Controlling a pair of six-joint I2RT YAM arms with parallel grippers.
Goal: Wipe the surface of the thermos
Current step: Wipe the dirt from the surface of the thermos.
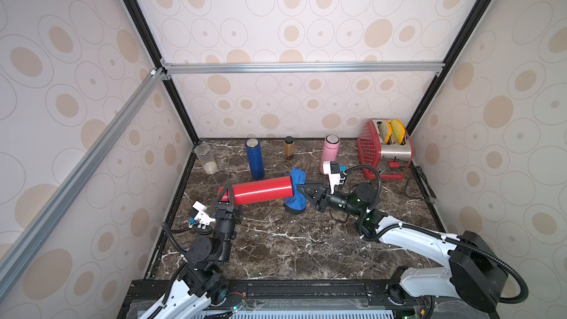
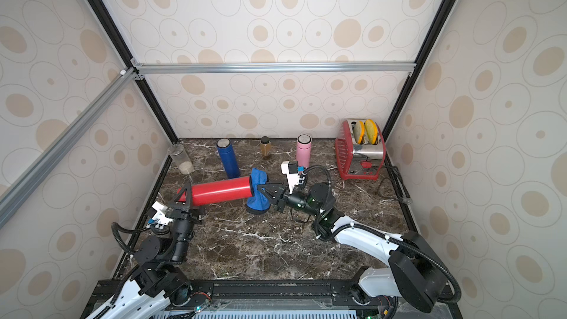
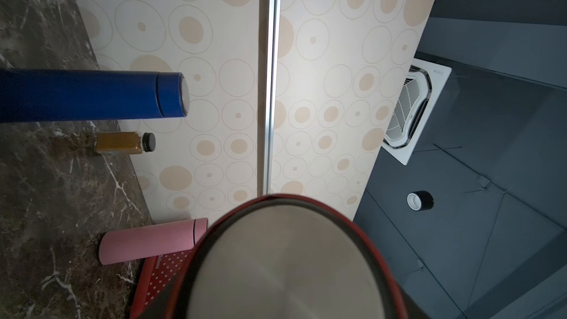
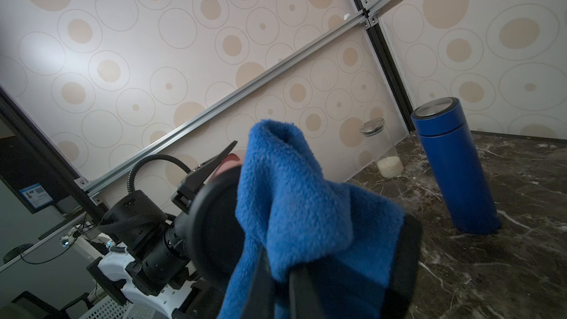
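Note:
A red thermos (image 1: 260, 191) (image 2: 221, 191) hangs level above the marble counter. My left gripper (image 1: 226, 192) (image 2: 185, 192) is shut on its left end, one finger on each side. In the left wrist view only the thermos's steel end face (image 3: 285, 265) shows, and the fingers are hidden. My right gripper (image 1: 299, 188) (image 2: 259, 188) (image 4: 280, 283) is shut on a blue fleece cloth (image 1: 297, 179) (image 2: 259, 176) (image 4: 291, 194). The cloth is draped over the thermos's right, black end (image 4: 214, 225).
Along the back wall stand a clear jar of rice (image 1: 206, 158), a blue thermos (image 1: 254, 159) (image 4: 454, 167), a small amber jar (image 1: 288, 148) and a pink thermos (image 1: 329, 151). A red toaster (image 1: 383, 148) holding bread fills the back right corner, its cable (image 1: 420, 185) trailing beside it.

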